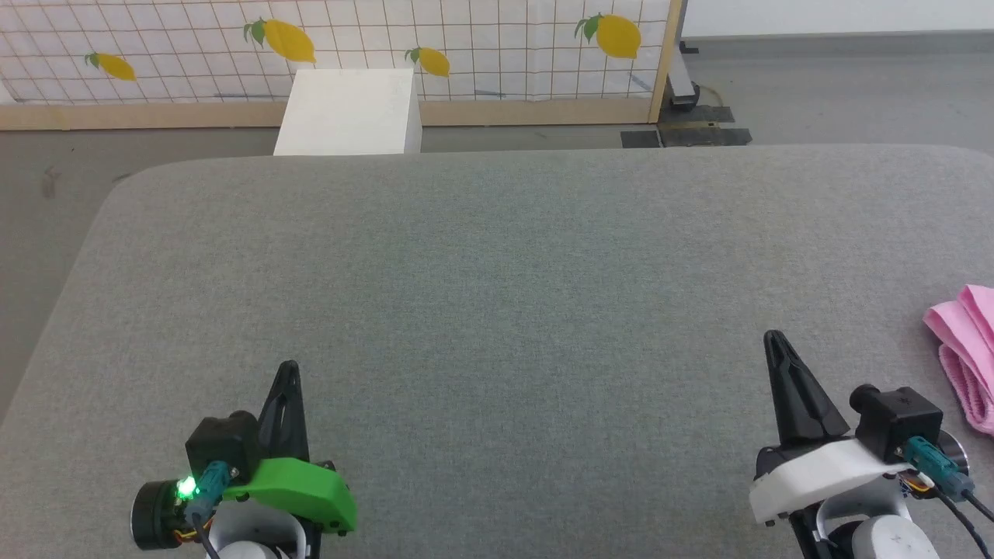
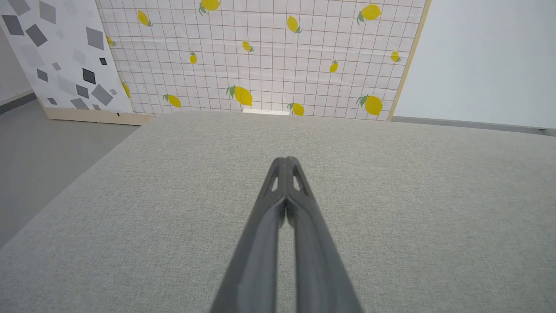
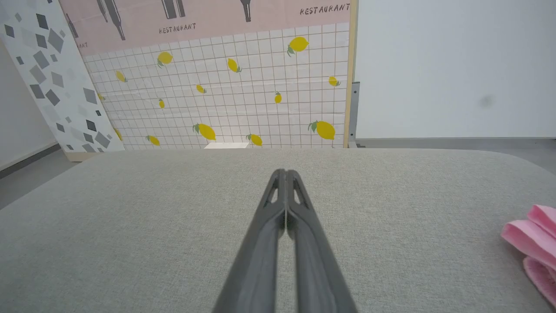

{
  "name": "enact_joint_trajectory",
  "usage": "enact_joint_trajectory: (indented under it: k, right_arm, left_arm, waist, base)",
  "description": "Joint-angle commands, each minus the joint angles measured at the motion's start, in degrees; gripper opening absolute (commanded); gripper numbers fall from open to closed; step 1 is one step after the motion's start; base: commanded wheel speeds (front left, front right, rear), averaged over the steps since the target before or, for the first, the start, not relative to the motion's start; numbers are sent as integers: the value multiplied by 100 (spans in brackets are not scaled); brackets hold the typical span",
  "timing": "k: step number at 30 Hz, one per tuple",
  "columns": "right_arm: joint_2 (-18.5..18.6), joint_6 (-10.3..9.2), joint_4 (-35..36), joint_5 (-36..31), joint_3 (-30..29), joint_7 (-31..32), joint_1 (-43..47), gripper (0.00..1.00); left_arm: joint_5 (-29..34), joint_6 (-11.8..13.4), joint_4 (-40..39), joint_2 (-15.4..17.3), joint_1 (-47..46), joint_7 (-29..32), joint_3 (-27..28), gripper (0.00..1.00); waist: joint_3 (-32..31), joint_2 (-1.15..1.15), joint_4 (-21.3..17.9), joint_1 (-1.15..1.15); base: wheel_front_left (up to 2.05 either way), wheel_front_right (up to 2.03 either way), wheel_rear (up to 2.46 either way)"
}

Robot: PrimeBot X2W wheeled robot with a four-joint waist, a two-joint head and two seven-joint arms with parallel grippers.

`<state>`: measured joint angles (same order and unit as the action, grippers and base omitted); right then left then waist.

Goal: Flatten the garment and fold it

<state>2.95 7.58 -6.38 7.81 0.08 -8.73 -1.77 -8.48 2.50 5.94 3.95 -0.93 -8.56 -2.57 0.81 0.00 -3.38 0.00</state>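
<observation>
The garment [image 1: 967,353] lies on the grey table [image 1: 497,272], at the table's right side and toward its near edge; it is pink and gathered in soft folds, not spread flat, and part of it is cut off by the border of the head view. The left gripper [image 1: 289,366] hovers over the near left part of the table; its two dark fingers are pressed together at the tips and hold nothing. The right gripper [image 1: 773,338] hovers over the near right part of the table, its fingers together in the same way and empty; the garment is near it, more to the table's right side, and they do not touch. Beyond the far edge of the table stands a white box [image 1: 349,112]; behind the box is a screen [image 1: 466,46] printed with lemons.
</observation>
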Motion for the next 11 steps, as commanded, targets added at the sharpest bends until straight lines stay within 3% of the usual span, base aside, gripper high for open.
enact_joint_trajectory:
  k: [1, 11]
  right_arm:
    - [-3, -4, 58, -62, 1, 43, 73, 0]
    - [-4, -4, 138, -162, 0, 159, 87, 0]
  left_arm:
    - [75, -43, -44, -18, 40, 42, 24, 0]
    - [183, -72, -120, -31, 47, 156, 56, 0]
  waist:
    - [-2, 0, 7, 0]
    - [-13, 0, 53, 0]
  base:
    - [0, 0, 0]
    - [0, 0, 0]
